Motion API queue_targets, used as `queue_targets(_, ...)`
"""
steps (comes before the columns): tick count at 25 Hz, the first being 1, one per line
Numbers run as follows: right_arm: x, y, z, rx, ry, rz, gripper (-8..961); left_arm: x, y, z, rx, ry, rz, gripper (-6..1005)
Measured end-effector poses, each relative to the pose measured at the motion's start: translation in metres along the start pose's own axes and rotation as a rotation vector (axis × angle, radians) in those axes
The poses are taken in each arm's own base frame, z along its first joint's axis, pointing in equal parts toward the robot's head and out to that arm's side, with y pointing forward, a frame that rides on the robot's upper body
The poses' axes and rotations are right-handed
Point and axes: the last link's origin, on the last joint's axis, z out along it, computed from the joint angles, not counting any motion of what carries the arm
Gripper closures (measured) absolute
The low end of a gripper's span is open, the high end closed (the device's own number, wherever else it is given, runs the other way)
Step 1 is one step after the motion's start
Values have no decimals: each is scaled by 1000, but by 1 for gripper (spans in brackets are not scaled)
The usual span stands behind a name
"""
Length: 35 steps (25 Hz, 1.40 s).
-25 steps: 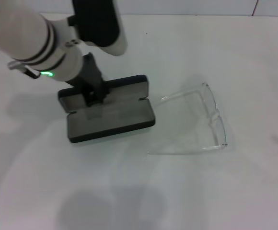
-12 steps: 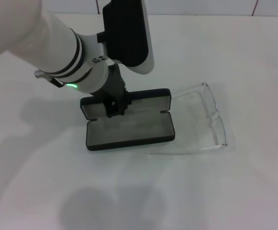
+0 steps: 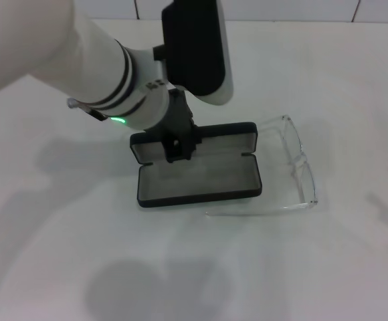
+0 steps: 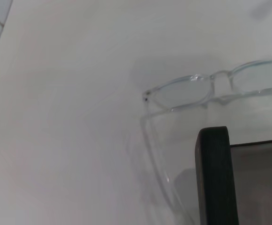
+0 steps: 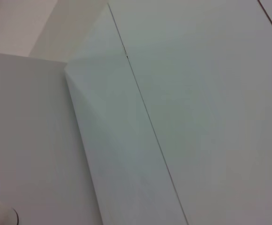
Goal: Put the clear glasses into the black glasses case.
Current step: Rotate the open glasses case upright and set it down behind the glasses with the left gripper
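White table [image 3: 60, 267], pale tiled wall along the top edge. Black glasses case [image 3: 201, 180] is held open at centre frame. Left gripper [image 3: 178, 148] is clamped on its raised lid. Clear glasses [image 3: 294, 167] lie right of centre, below the held-up case.

One black glasses case [image 3: 201, 177], one clear glasses [image 3: 298, 167]

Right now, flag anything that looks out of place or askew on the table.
Nothing is spilled or broken. One oddity: the black glasses case is held open with its right end overlapping the clear glasses, whose thin arms run under that end. The left claw sits at the case's lid edge. The right arm is out of view.
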Motion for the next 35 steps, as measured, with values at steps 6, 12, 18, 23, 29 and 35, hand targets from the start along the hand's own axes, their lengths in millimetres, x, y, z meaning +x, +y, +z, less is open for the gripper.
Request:
queue_targets(6, 1, 0, -2, 7, 4, 0, 170, 8, 2, 9, 10, 9, 21, 916)
queue_targets(12, 1, 2, -5, 14, 7, 3, 170, 15, 2, 19, 17, 25, 35, 916)
queue_targets(18, 1, 2, -7, 21, 7, -1, 171, 22, 6, 29, 46, 40, 43, 922)
queue_targets(23, 2, 2, -7, 22, 9, -2, 170, 24, 7, 35, 50, 36, 44, 921)
queue_targets(29, 2, 1, -7, 32, 14, -2, 170, 27, 4, 36, 67, 56, 29, 921)
queue_targets(35, 3, 1, -7, 35, 15, -2, 171, 36, 11, 40, 66, 72, 49, 921)
